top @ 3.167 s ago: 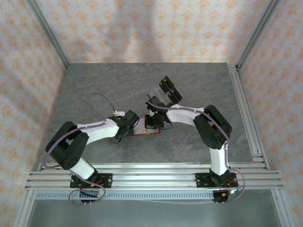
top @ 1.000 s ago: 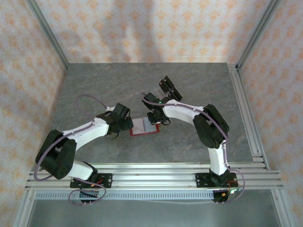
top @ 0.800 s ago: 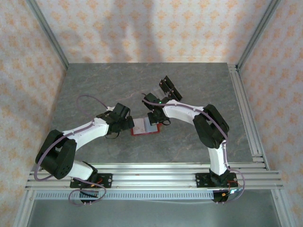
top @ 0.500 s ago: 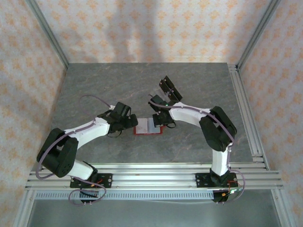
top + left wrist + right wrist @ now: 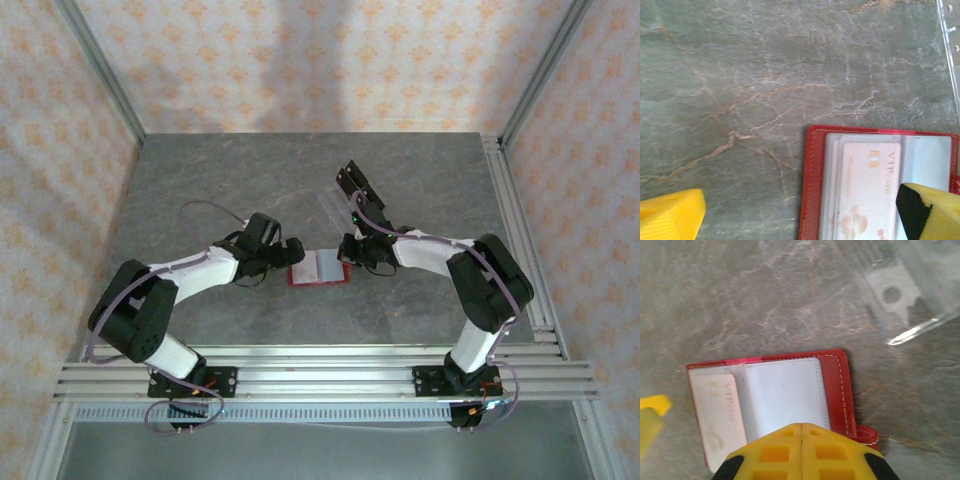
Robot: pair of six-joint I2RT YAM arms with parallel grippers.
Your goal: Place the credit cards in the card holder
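Observation:
The red card holder [image 5: 318, 268] lies open like a book on the stone table. A pale credit card [image 5: 870, 187] printed "VIP" sits in its left clear pocket; the right pocket [image 5: 782, 392] looks blank. My left gripper [image 5: 292, 250] is open at the holder's left edge [image 5: 812, 185], one yellow finger [image 5: 670, 215] over bare table and the other [image 5: 930, 210] over the pocket side. My right gripper [image 5: 802, 427] is shut with nothing between its fingertips, just off the holder's right side [image 5: 350, 255]. The holder's snap tab [image 5: 865, 435] pokes out beside it.
A clear plastic stand with black blocks [image 5: 355, 190] stands just behind the right gripper; its transparent base [image 5: 905, 305] shows close to the holder. Aluminium rails [image 5: 520, 230] run along the table's right side and near edge. Patterned walls enclose the table.
The right gripper has shut and drawn back to the right off the holder. The left gripper moved right to the holder's left edge. The holder shifted slightly right and lies open.

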